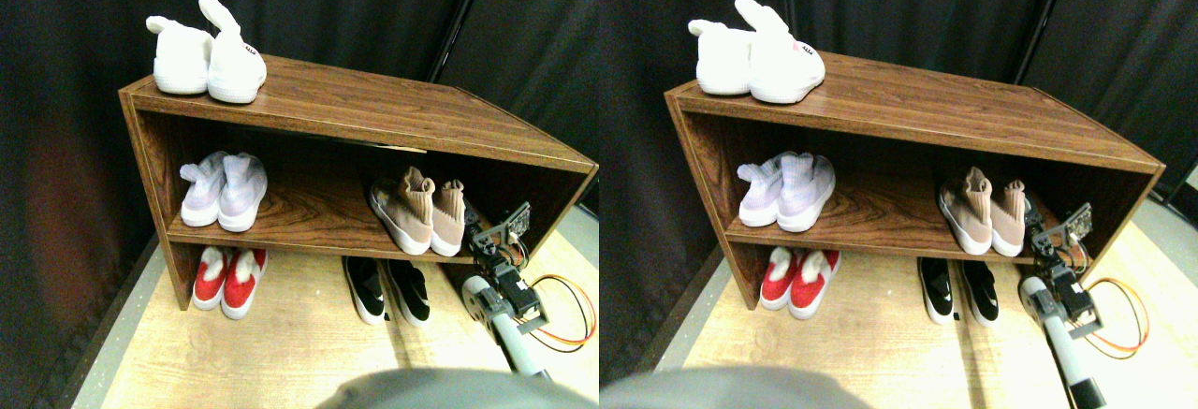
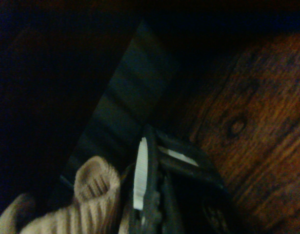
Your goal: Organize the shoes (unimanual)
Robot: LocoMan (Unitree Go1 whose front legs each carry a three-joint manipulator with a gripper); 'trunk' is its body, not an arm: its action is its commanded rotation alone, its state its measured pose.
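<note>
A pair of tan knit sock shoes [image 1: 418, 214] with white soles stands side by side on the right of the middle shelf, heels toward me. My right gripper [image 1: 487, 237] is at the shelf's front edge, just right of the right tan shoe [image 1: 450, 219] and close against it. In the wrist view the tan ribbed collar [image 2: 95, 192] lies right beside a white finger pad [image 2: 140, 173], with dark shelf wood [image 2: 257, 126] behind. A pair of black slip-ons [image 1: 386, 289] with white marks sits on the floor below the tan pair.
The wooden shoe rack [image 1: 374, 109] carries white bunny slippers [image 1: 208, 58] on top and pale lavender sock sneakers [image 1: 225, 191] at the middle shelf's left. Red slippers [image 1: 230, 278] stand on the floor under it. Orange cables [image 1: 566, 320] loop beside my arm. Dark curtains hang behind.
</note>
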